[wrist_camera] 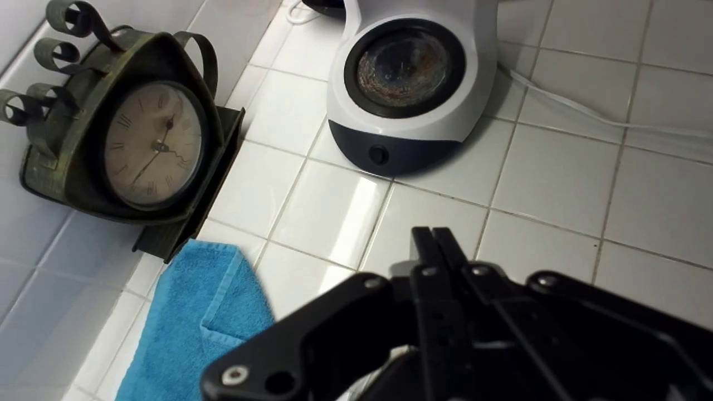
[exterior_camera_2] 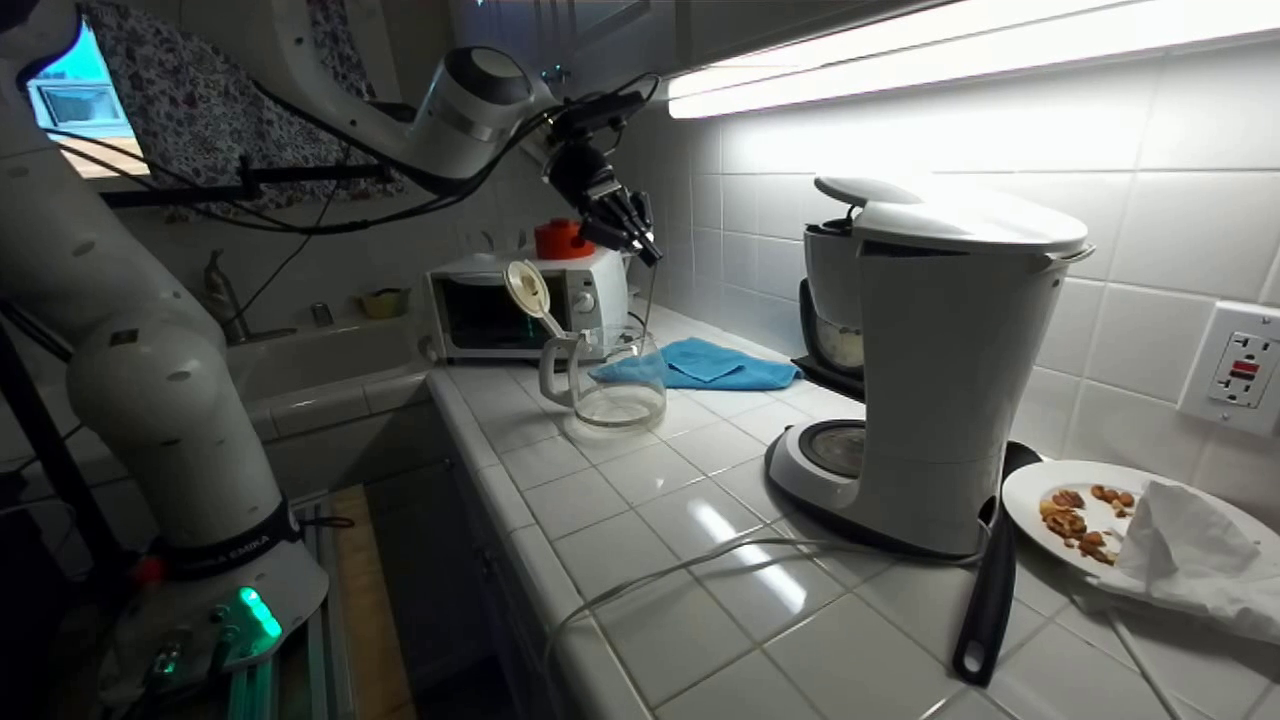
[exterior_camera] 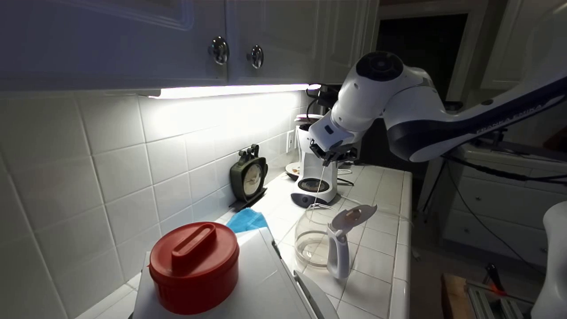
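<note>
While my all-but-closed pincer (exterior_camera: 326, 164) grips a thin stick (exterior_camera: 319, 188) whose lower end I barely make out against the near glass carafe (exterior_camera: 315, 241) in an exterior view, my wrist view hides the stick and crops the blue towel (wrist_camera: 192, 323) at left.

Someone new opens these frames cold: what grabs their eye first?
Probably the red lidded canister atop the white countertop oven, big in the foreground of an exterior view. Next, the glass carafe on the tiled counter, its lid flipped up, with the gripper above it shut on a thin rod that reaches down to its mouth. The glaring under-cabinet light strip and the blue towel between carafe and wall stand out too.
</note>
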